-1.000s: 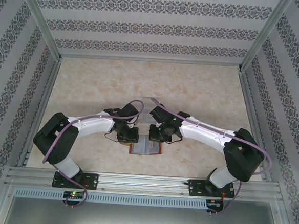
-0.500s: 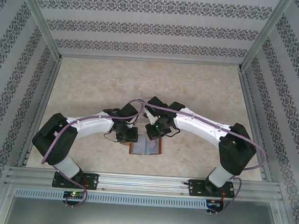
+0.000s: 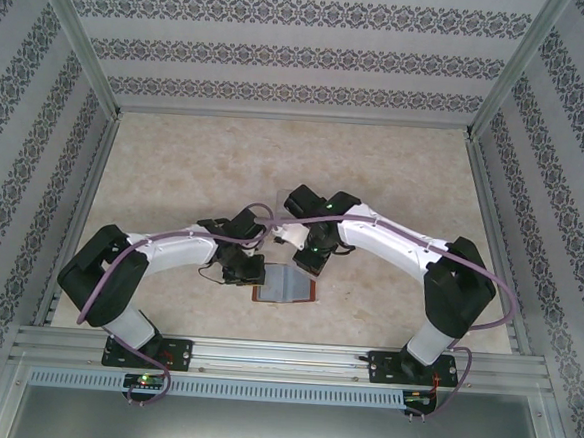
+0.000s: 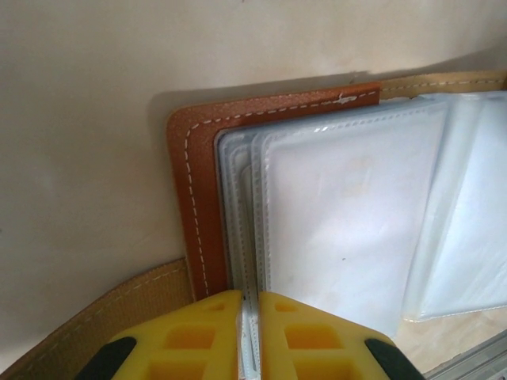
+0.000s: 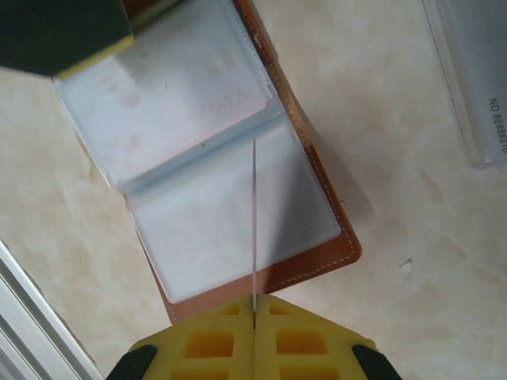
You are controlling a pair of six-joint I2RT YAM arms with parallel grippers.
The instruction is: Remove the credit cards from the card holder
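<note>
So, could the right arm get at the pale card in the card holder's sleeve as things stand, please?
Probably not yet: the right pincer is shut on a thin card above the card holder. Once that is dropped, the pale card lies below, though the left pincer clamps the edge of its sleeve.

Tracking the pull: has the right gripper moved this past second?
Yes. The right gripper, pinching a credit card, turned and shifted slightly, staying over the card holder's right part.

The reddish-brown leather folding card holder (image 4: 198, 190) shows cream stitching and grey-blue translucent pockets; the thin flat credit card (image 5: 254, 214) looks whitish. The stone-look surface (image 3: 196, 162) is marbled cream, and the enclosure's white walls (image 3: 283, 58) carry grey floral bands.
</note>
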